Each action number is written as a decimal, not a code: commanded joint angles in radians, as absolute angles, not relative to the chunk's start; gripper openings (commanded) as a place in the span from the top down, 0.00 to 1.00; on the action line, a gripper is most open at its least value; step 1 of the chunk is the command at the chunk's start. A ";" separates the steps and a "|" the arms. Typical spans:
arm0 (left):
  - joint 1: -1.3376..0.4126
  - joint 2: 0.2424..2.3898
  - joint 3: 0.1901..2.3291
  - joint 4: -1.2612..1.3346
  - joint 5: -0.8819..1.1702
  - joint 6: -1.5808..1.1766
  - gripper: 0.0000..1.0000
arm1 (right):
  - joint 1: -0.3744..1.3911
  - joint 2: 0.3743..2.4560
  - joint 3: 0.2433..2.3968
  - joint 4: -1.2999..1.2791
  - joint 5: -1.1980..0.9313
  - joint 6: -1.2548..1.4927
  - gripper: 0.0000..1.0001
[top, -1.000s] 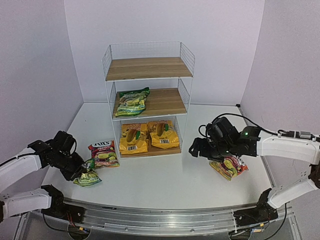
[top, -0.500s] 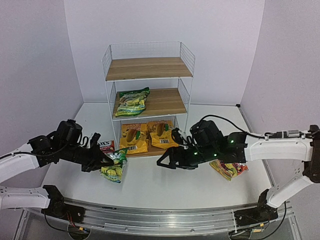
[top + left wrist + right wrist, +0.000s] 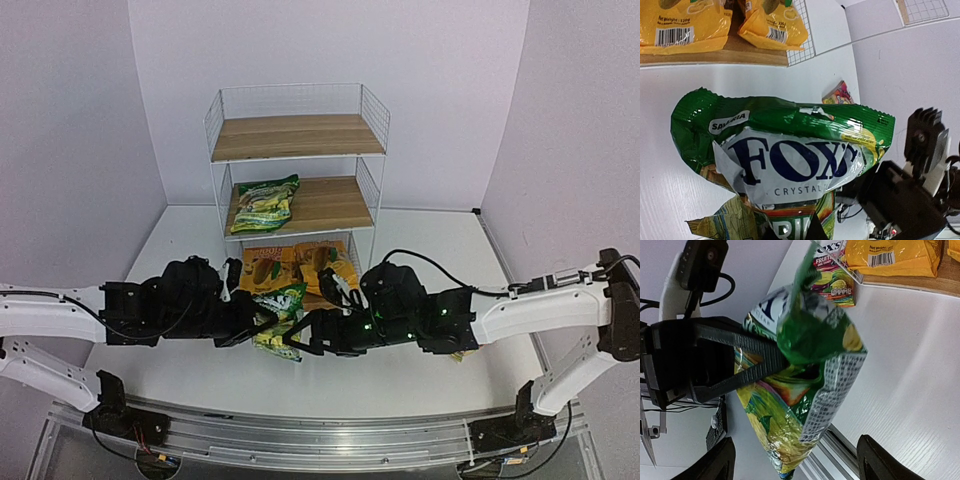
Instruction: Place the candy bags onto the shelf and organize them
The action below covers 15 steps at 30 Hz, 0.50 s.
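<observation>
Green bag (image 3: 280,318) hangs pinched in the closed left gripper (image 3: 780,360), just ahead of the wide-open, empty right gripper (image 3: 795,460); three bags (image 3: 268,272) sit on the shelf (image 3: 295,135) beyond, two red ones (image 3: 835,280) wait on the worktop (image 3: 400,385).

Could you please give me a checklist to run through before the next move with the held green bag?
1. Left gripper shut on the green bag: ok.
2. Right gripper open: ok.
3. Bag lined up between the right fingers: ok in the right wrist view.
4. Right fingers touching the bag: cannot tell.
5. Room on the middle board beside the shelved green bag: ok.
</observation>
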State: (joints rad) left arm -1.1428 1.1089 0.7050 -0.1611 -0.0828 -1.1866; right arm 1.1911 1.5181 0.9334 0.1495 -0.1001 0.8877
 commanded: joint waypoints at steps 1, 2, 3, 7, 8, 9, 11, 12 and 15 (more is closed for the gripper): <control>-1.202 1.177 0.768 -0.004 -0.280 -1.255 1.00 | 1.236 1.511 0.940 0.173 -0.045 0.889 0.20; -1.209 1.185 0.770 0.027 -0.289 -1.256 1.00 | 1.241 1.510 0.935 0.171 -0.024 0.895 0.20; -1.213 1.187 0.768 0.048 -0.294 -1.258 1.00 | 1.243 1.506 0.922 0.171 -0.006 0.909 0.21; -1.221 1.188 0.749 0.087 -0.298 -1.288 1.00 | 1.248 1.467 0.855 0.231 0.114 0.935 0.31; -1.223 1.187 0.741 0.095 -0.299 -1.299 1.00 | 1.249 1.464 0.852 0.238 0.130 0.935 0.34; -1.225 1.184 0.733 0.101 -0.300 -1.310 1.00 | 1.249 1.462 0.854 0.241 0.138 0.931 0.36; -1.228 1.174 0.718 0.111 -0.310 -1.334 1.00 | 1.252 1.464 0.862 0.242 0.143 0.922 0.38; -1.229 1.170 0.712 0.121 -0.314 -1.340 1.00 | 1.253 1.468 0.866 0.243 0.146 0.920 0.38; -1.233 1.175 0.721 0.124 -0.317 -1.329 1.00 | 1.257 1.482 0.876 0.261 0.161 0.911 0.38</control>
State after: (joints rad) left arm -1.2200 1.1984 0.7086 0.0193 -0.2841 -1.3068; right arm 1.2471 1.5020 0.8566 0.1989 0.0980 0.9199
